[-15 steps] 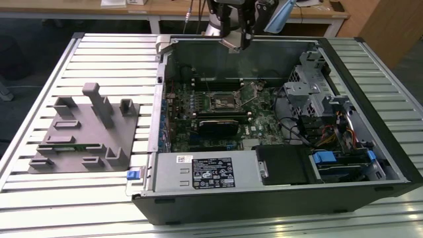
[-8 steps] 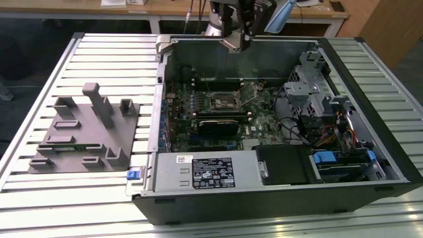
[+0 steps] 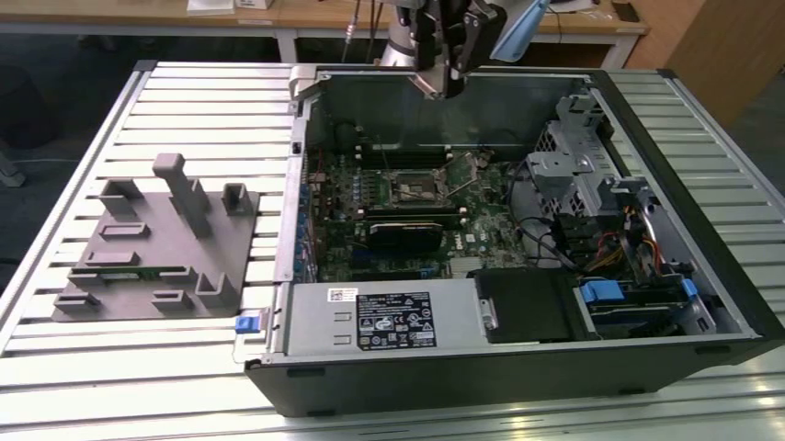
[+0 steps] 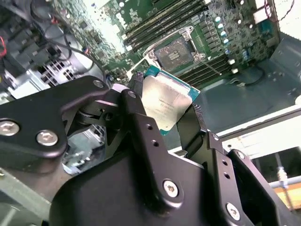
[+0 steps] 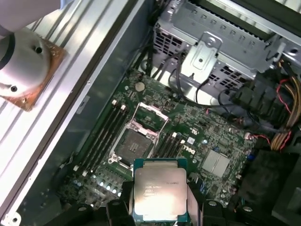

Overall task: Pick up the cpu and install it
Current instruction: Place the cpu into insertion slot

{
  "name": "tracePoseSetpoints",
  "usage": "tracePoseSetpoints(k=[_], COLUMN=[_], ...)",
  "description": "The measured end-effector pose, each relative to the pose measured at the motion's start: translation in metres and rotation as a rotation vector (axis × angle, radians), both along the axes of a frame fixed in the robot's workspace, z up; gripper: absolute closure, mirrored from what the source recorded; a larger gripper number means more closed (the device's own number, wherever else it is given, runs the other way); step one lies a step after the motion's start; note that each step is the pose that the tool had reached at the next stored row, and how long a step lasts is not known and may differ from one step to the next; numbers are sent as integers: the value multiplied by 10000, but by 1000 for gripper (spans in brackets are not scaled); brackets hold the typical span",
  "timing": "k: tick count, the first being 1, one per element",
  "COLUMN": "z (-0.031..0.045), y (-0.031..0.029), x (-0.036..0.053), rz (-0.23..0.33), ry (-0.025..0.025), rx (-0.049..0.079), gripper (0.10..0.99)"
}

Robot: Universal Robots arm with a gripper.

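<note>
Single arm above an open computer case (image 3: pixel 290 276) lying on its side on a slatted metal table (image 3: pixel 73 386). The gripper (image 3: pixel 438 90) hangs over the far wall of the case, and in both wrist views its two black fingers (image 4: pixel 136 84) are clamped on opposite edges of the cpu (image 4: pixel 167 101), silvery top facing the cameras and the green rim showing around it. The cpu (image 5: pixel 160 188) is held in the air, well clear of the motherboard (image 5: pixel 211 127), and is not seated. The processor socket (image 5: pixel 133 143) lies exposed on the board with its metal frame (image 5: pixel 150 113) apparently swung up at one side; the socket shows bare contacts. Rows of memory slots (image 5: pixel 106 134) run along both sides of the socket, close against it. In the exterior view a black rectangular block (image 3: pixel 403 237) sits on the board just beside the socket on the near side. To the exterior view's right stand a perforated metal drive cage (image 3: pixel 571 165) and bundles of coloured cables (image 3: pixel 613 248), near the board's edge but apart from the socket. A labelled metal box (image 3: pixel 381 317) closes the near end of the case. A grey moulded fixture (image 3: pixel 160 248) rests on the table to the exterior view's left, outside the case
</note>
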State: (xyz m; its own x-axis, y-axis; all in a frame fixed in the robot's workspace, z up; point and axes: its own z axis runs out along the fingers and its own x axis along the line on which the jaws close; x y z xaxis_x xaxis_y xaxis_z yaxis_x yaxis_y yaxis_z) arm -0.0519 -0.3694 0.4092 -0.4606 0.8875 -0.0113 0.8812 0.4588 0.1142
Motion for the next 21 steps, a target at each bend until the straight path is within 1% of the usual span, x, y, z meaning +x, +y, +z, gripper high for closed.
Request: tracePoseSetpoints(k=[11, 21], z=[-48, -82], y=[0, 14], x=[0, 0], rz=[-1985, -3297], ry=[0, -2], rx=[-1, -3], gripper=[545, 545])
